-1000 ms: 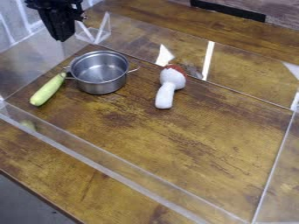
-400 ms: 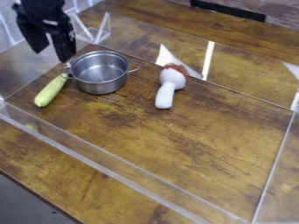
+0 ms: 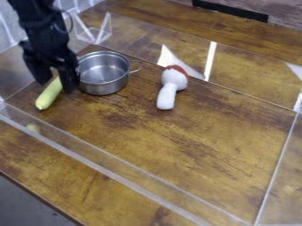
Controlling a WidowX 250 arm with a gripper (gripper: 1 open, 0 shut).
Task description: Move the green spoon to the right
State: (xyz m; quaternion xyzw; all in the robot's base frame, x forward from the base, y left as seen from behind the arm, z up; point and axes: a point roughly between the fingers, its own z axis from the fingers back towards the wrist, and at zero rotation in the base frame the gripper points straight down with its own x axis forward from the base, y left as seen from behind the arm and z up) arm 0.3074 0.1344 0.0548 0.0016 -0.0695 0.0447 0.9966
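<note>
One steel pot (image 3: 104,74) beside the green spoon (image 3: 49,94), black claw (image 3: 52,78) above

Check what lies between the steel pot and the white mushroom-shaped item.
Nothing: only bare wooden tabletop between the steel pot and the white mushroom-shaped item, seen in the camera view.

Green spoon (image 3: 48,95), smooth, tapered, lying on the wooden surface beside the steel pot (image 3: 102,73)

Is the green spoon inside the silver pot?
No, the green spoon lies on the table, to the left of the pot in the picture.
</note>
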